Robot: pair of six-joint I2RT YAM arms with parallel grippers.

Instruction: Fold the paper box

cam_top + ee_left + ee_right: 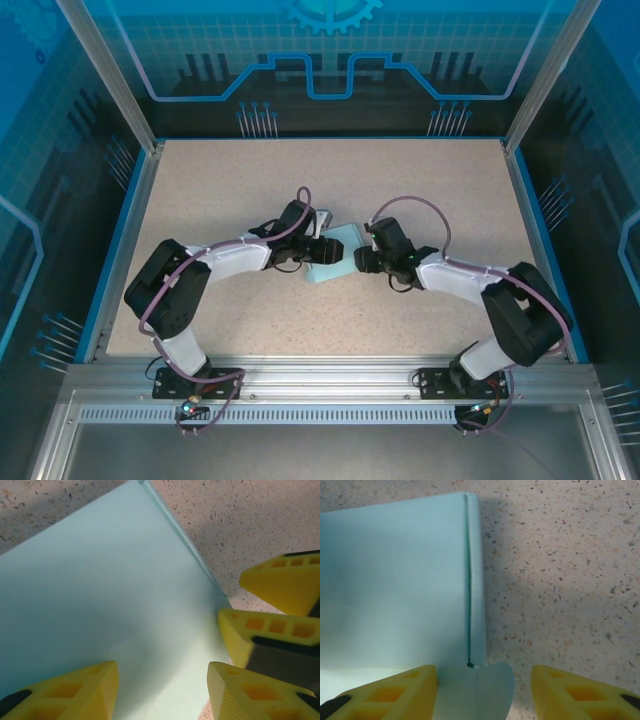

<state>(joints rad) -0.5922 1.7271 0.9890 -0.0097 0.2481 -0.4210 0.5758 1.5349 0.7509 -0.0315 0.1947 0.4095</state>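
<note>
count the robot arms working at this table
2. The left arm is mounted at the near left and reaches to the left side of the paper box. The right arm is mounted at the near right and reaches to its right side. None seems hidden.

**Materials and finish**

Paper box: thin pale cyan card, matt and smooth, with sharp creases and a clean cut edge on the flap.
Table: beige speckled top, stone-look, matt, fine grain.
Left gripper and right gripper: fingers are yellow plastic with a satin finish, moulded pockets, fine ribs on one pad and black inserts.
Arm shells: black and white plastic, semi-gloss.
Cables: smooth purple sheath.
Frame rails: brushed aluminium, slotted.
</note>
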